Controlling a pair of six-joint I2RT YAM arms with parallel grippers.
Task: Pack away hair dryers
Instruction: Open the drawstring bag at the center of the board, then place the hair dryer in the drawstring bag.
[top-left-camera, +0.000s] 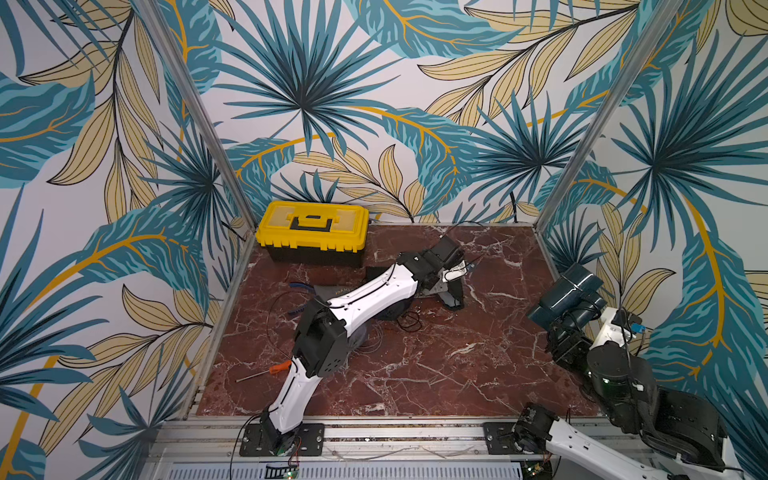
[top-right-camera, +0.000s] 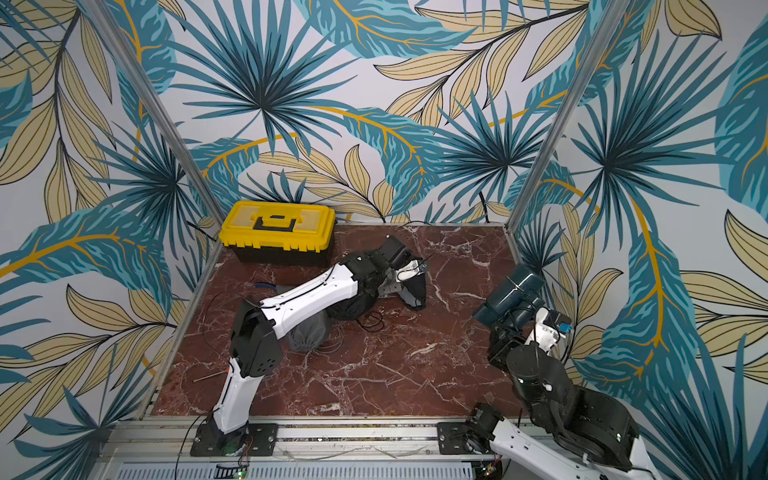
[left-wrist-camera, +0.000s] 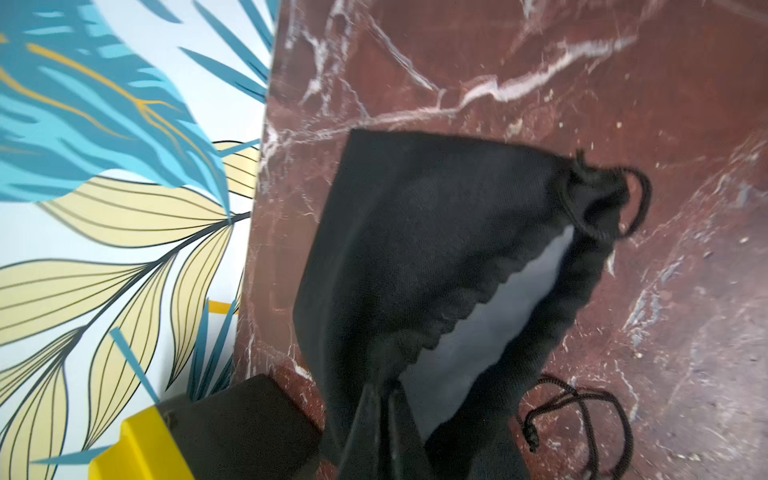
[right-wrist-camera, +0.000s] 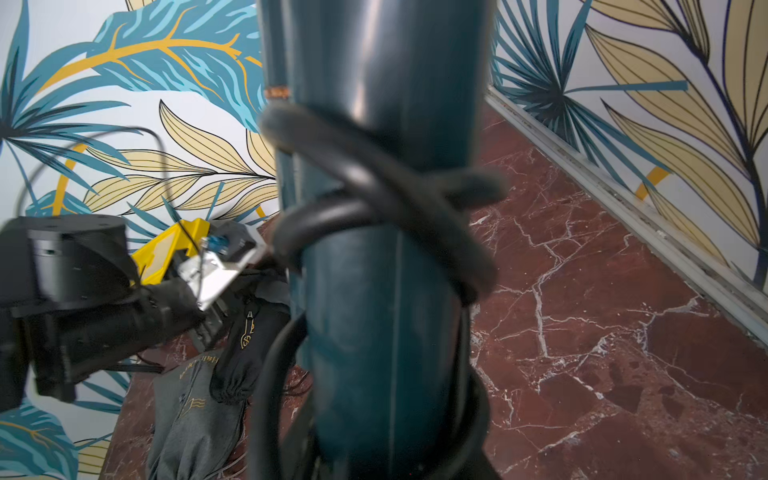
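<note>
A dark teal hair dryer (top-left-camera: 567, 297) (top-right-camera: 512, 293) hangs in the air at the right edge of the table. My right gripper (top-left-camera: 570, 337) is shut on its handle (right-wrist-camera: 374, 291), which has a black cord wrapped round it. The jaws themselves are hidden behind the handle. Far across the table my left gripper (left-wrist-camera: 384, 419) (top-left-camera: 446, 286) is shut on the rim of a black drawstring bag (left-wrist-camera: 415, 232) (top-left-camera: 455, 297) (top-right-camera: 415, 291). The bag's mouth gapes and shows a grey lining (left-wrist-camera: 498, 316). The bag hangs over the marble top.
A shut yellow toolbox (top-left-camera: 311, 232) stands at the back left. A bulging black pouch (top-right-camera: 353, 305) and a grey pouch (top-right-camera: 309, 332) lie under my left arm. Blue-handled pliers (top-left-camera: 301, 286) and an orange-handled screwdriver (top-left-camera: 280, 368) lie at the left side.
</note>
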